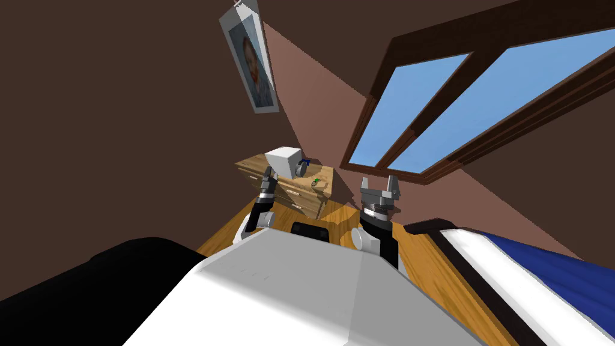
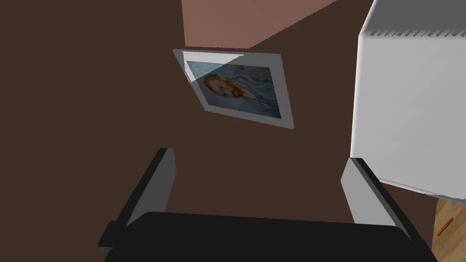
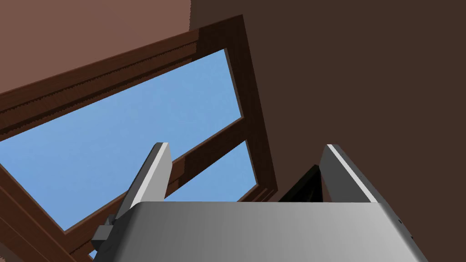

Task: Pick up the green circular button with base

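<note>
On the wooden table: green button, close to the 3 o'clock edge, at 4 o'clock of a white box. Left gripper just beside the box at 8 o'clock, jaws spread, grasping nothing. Right gripper off the table at 3 o'clock, above open floor, jaws released.

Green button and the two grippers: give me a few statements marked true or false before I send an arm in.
1. The green button sits on the wooden nightstand. True.
2. The left gripper is shut on the button. False: it is open and holds nothing.
3. The white box stands on that nightstand too. True.
4. The right gripper is shut. False: it is open and empty.
</note>
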### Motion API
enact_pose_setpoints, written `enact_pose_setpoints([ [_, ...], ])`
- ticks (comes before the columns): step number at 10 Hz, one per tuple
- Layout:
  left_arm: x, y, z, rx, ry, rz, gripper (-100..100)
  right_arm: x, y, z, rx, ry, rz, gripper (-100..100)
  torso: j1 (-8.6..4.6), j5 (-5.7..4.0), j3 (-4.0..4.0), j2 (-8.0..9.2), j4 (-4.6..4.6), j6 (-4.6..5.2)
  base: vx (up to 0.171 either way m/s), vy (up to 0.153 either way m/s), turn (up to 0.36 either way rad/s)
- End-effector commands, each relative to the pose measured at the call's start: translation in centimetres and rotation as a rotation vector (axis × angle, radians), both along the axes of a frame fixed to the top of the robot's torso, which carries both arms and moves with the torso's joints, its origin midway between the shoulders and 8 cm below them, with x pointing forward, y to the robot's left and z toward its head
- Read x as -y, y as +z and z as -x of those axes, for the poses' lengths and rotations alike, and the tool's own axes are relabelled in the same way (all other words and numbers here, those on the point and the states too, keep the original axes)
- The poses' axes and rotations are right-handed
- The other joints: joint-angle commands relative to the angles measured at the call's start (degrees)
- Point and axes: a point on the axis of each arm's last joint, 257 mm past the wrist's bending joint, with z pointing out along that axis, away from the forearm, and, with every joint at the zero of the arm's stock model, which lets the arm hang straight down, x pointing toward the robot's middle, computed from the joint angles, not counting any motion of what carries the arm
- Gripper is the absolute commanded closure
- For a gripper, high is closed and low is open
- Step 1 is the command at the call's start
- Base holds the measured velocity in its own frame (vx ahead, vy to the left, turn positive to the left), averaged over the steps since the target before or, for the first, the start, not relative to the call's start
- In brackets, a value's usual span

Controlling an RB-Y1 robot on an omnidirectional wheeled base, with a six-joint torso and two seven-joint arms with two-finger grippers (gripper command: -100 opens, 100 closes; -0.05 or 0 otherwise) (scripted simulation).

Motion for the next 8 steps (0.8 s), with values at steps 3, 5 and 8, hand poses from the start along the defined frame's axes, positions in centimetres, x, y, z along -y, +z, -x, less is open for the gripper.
enact_pose_setpoints([
  [3,-1.6,-2.2,0.0,-0.086,0.003,-0.059,-100,0.0,0.0,0.0,0.000,0.000,0.000,0,-0.29,-0.06,0.14,0.25,0.05,0.00,-0.065,-0.076,0.003],
  [5,-3.0,-4.0,0.2,-0.151,0.014,-0.093,-100,0.0,0.0,0.0,0.000,0.000,0.000,0,-0.39,-0.09,0.18,0.31,0.07,0.00,-0.071,-0.109,-0.012],
  [8,-5.9,-7.0,0.8,-0.272,0.040,-0.154,-100,0.0,0.0,0.0,0.000,0.000,0.000,0,-0.44,-0.09,0.22,0.38,0.08,0.01,-0.068,-0.106,-0.074],
])
